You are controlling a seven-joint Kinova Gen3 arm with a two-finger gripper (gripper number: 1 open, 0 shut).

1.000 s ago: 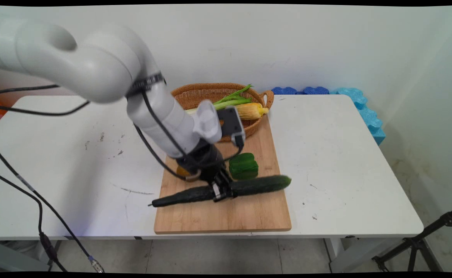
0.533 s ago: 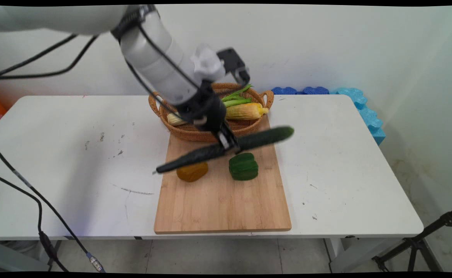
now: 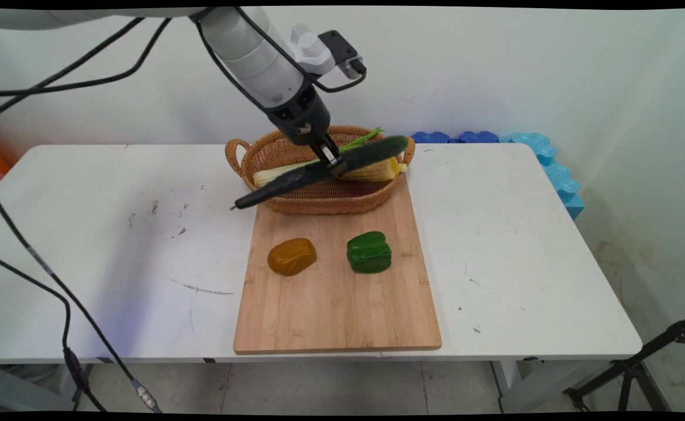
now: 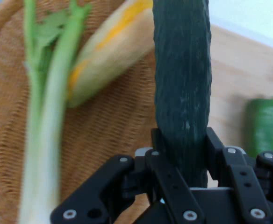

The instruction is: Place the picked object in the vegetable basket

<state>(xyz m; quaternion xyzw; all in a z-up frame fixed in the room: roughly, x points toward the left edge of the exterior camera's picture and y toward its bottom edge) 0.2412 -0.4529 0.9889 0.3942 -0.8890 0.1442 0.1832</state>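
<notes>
A long dark green cucumber (image 3: 319,171) hangs tilted in the air above the wicker basket (image 3: 272,155), its stem end low to the left. My gripper (image 3: 335,165) is shut on its middle. In the hand view the cucumber (image 4: 182,88) runs up from between the fingers (image 4: 217,148), over the basket's (image 4: 113,130) weave. Inside the basket lie a corn cob (image 3: 377,171) and a green leek (image 3: 361,141); the hand view shows the corn (image 4: 111,51) and the leek (image 4: 45,116) just below the hand.
A wooden cutting board (image 3: 336,304) lies in front of the basket with a brown-orange potato-like piece (image 3: 291,256) and a green bell pepper (image 3: 368,252) on it. Blue foam blocks (image 3: 544,158) sit at the table's far right edge. Black cables hang at the left.
The gripper lifted the cucumber off the cutting board and carried it up and back to above the basket. The potato-like piece, hidden by the arm before, now shows.
</notes>
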